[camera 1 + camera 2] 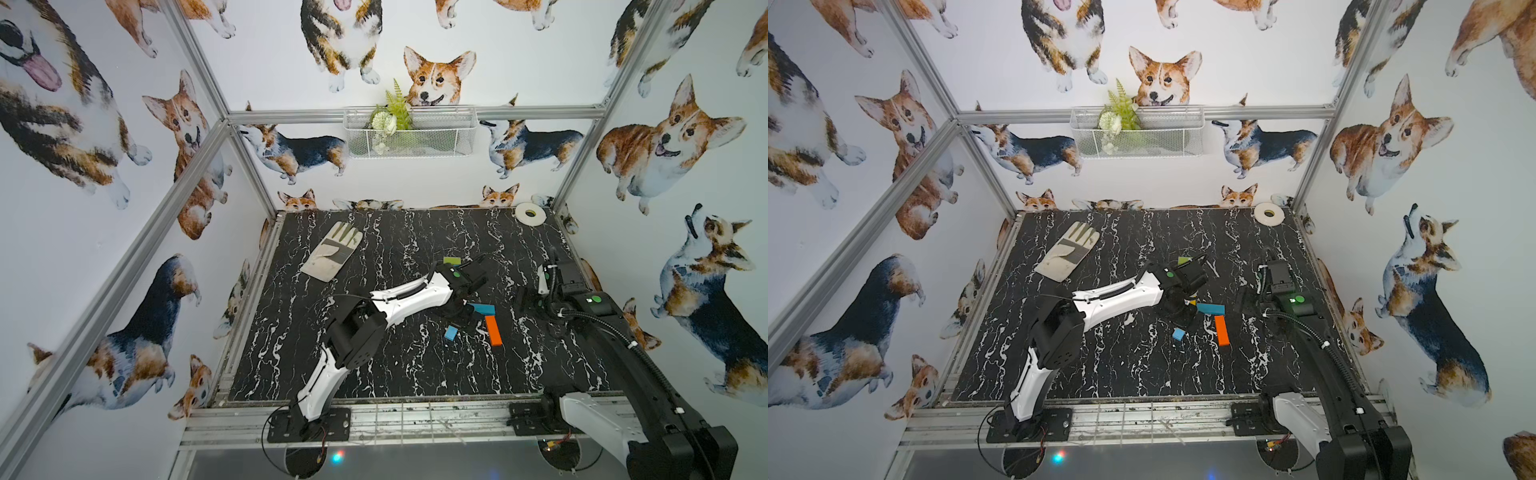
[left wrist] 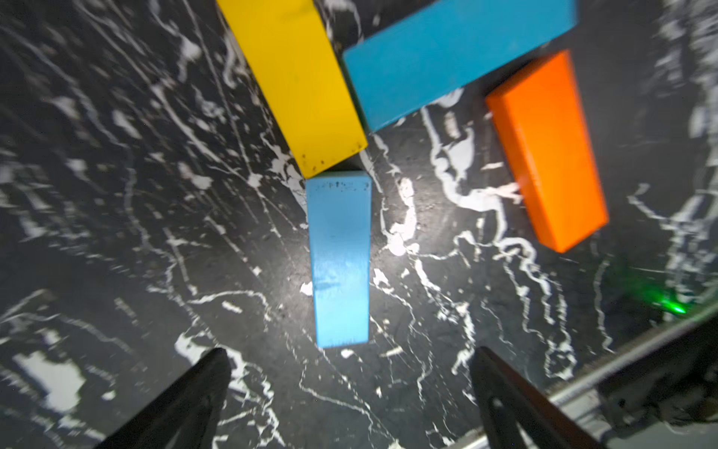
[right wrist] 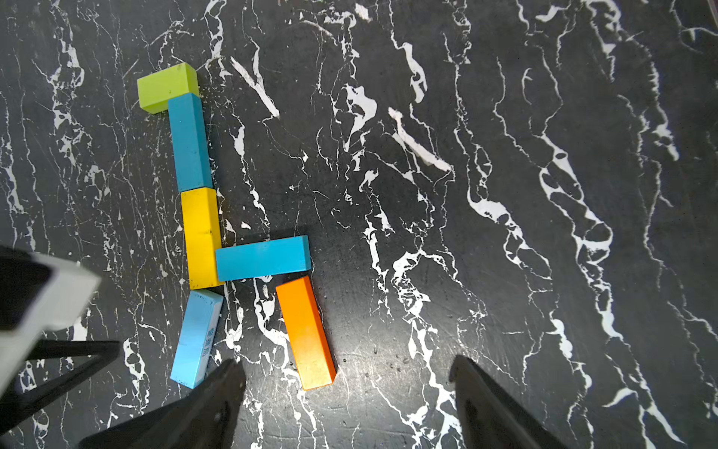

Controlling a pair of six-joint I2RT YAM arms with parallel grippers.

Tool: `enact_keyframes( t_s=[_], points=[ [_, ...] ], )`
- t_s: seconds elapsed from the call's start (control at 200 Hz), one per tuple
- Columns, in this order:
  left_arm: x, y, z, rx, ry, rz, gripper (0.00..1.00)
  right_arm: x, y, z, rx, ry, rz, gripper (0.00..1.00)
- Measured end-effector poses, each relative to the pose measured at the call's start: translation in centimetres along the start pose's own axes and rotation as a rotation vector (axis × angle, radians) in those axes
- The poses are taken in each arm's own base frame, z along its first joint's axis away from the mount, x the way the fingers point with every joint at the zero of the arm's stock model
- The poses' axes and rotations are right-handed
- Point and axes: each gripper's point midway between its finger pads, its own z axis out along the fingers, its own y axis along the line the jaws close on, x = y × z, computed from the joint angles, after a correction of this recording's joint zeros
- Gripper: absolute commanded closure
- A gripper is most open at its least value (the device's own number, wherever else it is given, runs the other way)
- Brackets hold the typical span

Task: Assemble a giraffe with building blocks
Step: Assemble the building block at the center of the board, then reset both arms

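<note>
The giraffe lies flat on the black marble table (image 3: 505, 233): green head (image 3: 167, 87), teal neck (image 3: 190, 142), yellow bar (image 3: 200, 237), teal body (image 3: 264, 258), light-blue leg (image 3: 198, 336) and orange leg (image 3: 307, 332), both legs slightly askew. My left gripper (image 2: 349, 354) hangs open just off the end of the light-blue leg (image 2: 340, 260), with nothing between its fingers. My right gripper (image 3: 346, 361) stands open beside the orange leg, empty. In both top views the left arm hides the neck; the green head (image 1: 451, 260), the teal body (image 1: 484, 308) and the orange leg (image 1: 1222, 330) show.
A white and grey glove (image 1: 332, 251) lies at the back left of the table. A white tape roll (image 1: 529, 214) sits in the back right corner. A wire basket (image 1: 409, 131) with a plant hangs on the back wall.
</note>
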Motion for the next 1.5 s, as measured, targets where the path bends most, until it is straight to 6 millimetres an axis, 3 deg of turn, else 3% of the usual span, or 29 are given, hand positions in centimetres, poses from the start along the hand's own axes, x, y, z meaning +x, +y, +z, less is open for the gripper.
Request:
enact_keyframes(
  t_s=[0.135,0.165,0.215,0.27,0.355,0.375,0.435,0.506,0.516,0.586,0.616,0.766,0.936,1.056,1.131,1.311,1.502],
  points=[
    [-1.9,0.5,-6.9,0.016,-0.178,0.000,0.00,-0.2,0.1,-0.3,-0.007,-0.013,0.000,0.06],
    [-2.3,1.1,-8.6,0.018,-0.222,-0.010,0.00,-0.4,0.2,-0.6,-0.014,-0.024,0.000,0.00],
    [-2.8,2.6,-11.2,0.028,-0.285,-0.039,0.00,-0.9,0.6,-1.4,-0.033,-0.049,0.003,0.01],
    [-3.0,5.6,-14.3,0.028,-0.360,-0.098,0.00,-1.7,1.1,-2.2,-0.053,-0.075,0.004,0.00],
    [-3.0,9.5,-17.3,0.017,-0.445,-0.179,0.00,-3.0,1.9,-3.5,-0.081,-0.112,0.002,0.01],
    [-2.7,11.3,-18.4,0.010,-0.475,-0.217,0.00,-3.3,2.0,-3.9,-0.086,-0.122,0.002,0.01],
    [-2.3,13.9,-19.7,0.012,-0.512,-0.275,0.00,-4.0,2.4,-4.5,-0.097,-0.140,0.000,0.01],
    [-1.7,18.8,-21.7,-0.026,-0.578,-0.388,0.00,-4.9,2.8,-5.3,-0.106,-0.161,-0.001,0.00],
    [-1.4,20.7,-22.3,-0.053,-0.604,-0.430,0.00,-5.1,2.9,-5.5,-0.109,-0.168,-0.002,0.00],
    [-0.2,25.7,-23.8,-0.158,-0.678,-0.542,0.00,-6.3,3.4,-6.7,-0.127,-0.211,-0.010,0.01],
    [0.3,26.9,-24.1,-0.182,-0.696,-0.569,0.00,-6.9,3.7,-7.3,-0.134,-0.231,-0.017,0.01],
    [3.1,32.8,-22.6,-0.300,-0.750,-0.697,0.00,-9.8,4.9,-9.4,-0.174,-0.374,-0.094,0.00],
    [5.0,36.4,-19.5,-0.447,-0.822,-0.688,0.00,-10.3,4.5,-8.2,-0.152,-0.489,-0.203,0.01],
    [7.9,38.2,-14.1,-0.572,-0.828,-0.603,0.00,-9.7,3.3,-4.9,-0.079,-0.517,-0.309,0.01],
    [9.9,39.1,-11.7,-0.639,-0.820,-0.577,0.00,-8.7,2.0,-1.6,-0.013,-0.509,-0.368,0.01],
    [10.1,40.4,-10.8,-0.712,-0.881,-0.527,0.00,-6.0,-0.1,5.4,0.063,-0.461,-0.418,0.01],
    [9.7,41.1,-9.1,-0.703,-0.911,-0.498,0.00,-6.2,-0.5,9.3,0.081,-0.496,-0.413,0.01]
  ],
)
